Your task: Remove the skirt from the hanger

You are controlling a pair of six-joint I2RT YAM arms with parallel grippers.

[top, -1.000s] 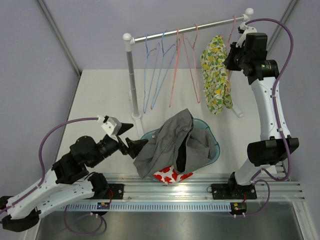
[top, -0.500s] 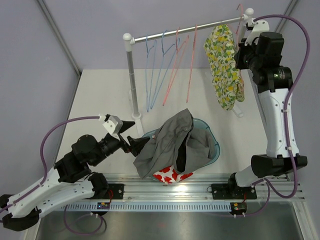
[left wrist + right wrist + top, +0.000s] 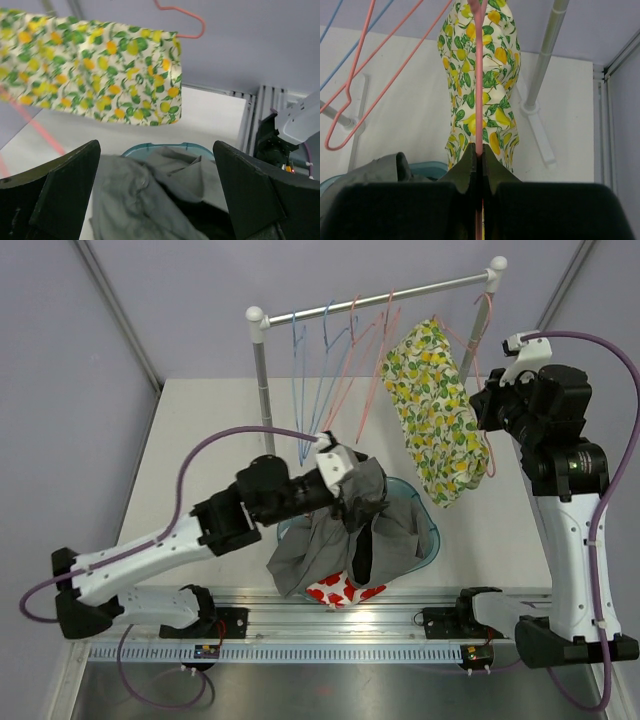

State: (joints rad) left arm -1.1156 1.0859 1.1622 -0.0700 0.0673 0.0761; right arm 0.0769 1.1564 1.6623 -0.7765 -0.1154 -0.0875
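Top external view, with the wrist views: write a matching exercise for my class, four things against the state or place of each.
Column one
1. lemon-print skirt
2. grey garment
3. left pincer
4. right pincer

Column two
A. shut on the pink hanger
B. draped over the teal basket
C. open, above the teal basket
D. hanging from the pink hanger

Pairs: 1-D; 2-B; 3-C; 4-A

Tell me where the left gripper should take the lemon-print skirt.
I'd grip the skirt at its loose bottom hem, coming up from below with the open left gripper: the hem hangs free facing it, while the right gripper pins the pink hanger above.
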